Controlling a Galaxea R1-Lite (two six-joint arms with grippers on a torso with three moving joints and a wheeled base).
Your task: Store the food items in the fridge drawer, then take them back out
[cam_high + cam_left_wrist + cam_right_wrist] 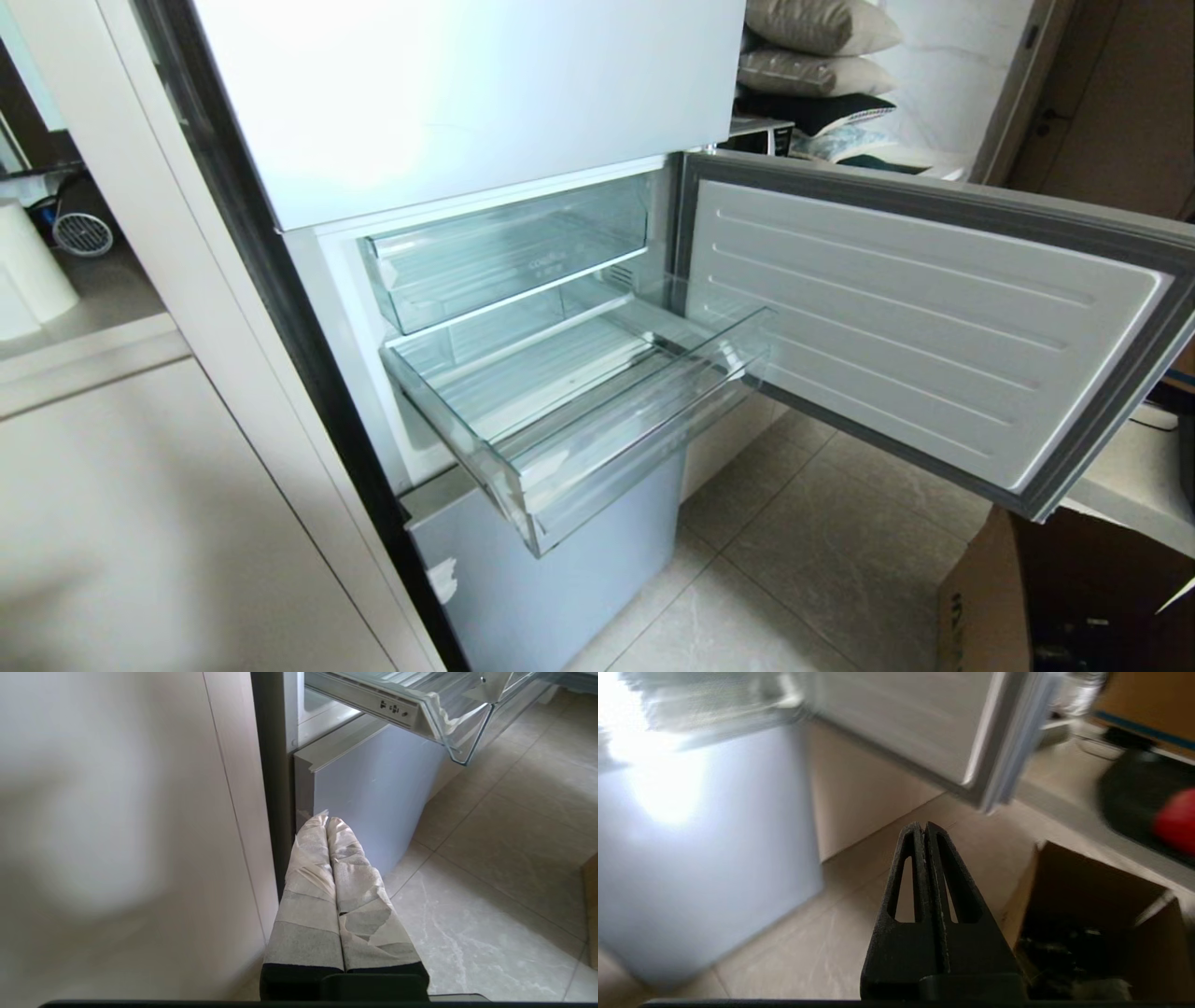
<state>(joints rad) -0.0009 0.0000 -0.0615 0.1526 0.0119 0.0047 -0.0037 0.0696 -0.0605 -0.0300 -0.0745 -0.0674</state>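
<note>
The clear plastic fridge drawer stands pulled out of the open fridge, its ribbed floor bare; its front corner also shows in the left wrist view. A small round red fruit lies on a dark surface on a ledge far to the side in the right wrist view, blurred. My right gripper is shut on nothing, low over the floor beside a cardboard box. My left gripper, its fingers wrapped in pale tape, is shut and empty near the fridge's lower front panel. Neither arm shows in the head view.
The fridge door hangs open to the right. A clear flat-fronted bin sits above the drawer. An open cardboard box stands on the tiled floor at the lower right. A pale cabinet wall fills the left.
</note>
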